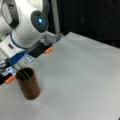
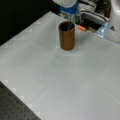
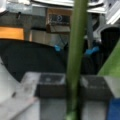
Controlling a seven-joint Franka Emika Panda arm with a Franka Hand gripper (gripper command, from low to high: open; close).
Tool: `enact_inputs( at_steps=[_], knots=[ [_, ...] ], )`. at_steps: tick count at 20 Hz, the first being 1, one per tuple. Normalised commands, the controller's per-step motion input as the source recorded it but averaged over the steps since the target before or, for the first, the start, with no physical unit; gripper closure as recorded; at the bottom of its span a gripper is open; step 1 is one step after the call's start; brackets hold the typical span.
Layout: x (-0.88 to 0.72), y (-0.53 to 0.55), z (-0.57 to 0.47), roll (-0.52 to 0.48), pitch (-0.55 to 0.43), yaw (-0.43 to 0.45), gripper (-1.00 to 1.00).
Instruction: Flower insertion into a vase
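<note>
My gripper (image 3: 72,86) shows in both front views and, blurred, in the wrist view. The flower stem (image 3: 76,50) runs off that view's top and bottom; the bloom is out of frame. In both front views the stem's lower end is hidden inside the vase (image 1: 28,83).

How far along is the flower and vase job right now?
Mostly done, it seems. The stem's lower end is already inside the vase, which stands upright on the table in both front views. In hand: the gripper is shut on the stem in the wrist view. Left: the stem is not yet released; whether it reaches the vase bottom is hidden.
</note>
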Motion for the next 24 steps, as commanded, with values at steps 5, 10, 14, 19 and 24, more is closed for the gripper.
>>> enact_inputs(
  at_steps=[5, 10, 14, 19, 24],
  knots=[
    [0.27, 0.01, -0.16, 0.006, 0.045, -0.153, 1.00],
    [0.34, 0.03, -0.14, 0.003, 0.040, -0.171, 1.00],
    [0.41, 0.03, -0.15, 0.027, 0.042, -0.159, 1.00],
    [0.48, 0.04, -0.16, 0.032, 0.060, -0.161, 1.00],
    [0.54, 0.06, -0.15, 0.026, 0.093, -0.174, 1.00]
  ],
)
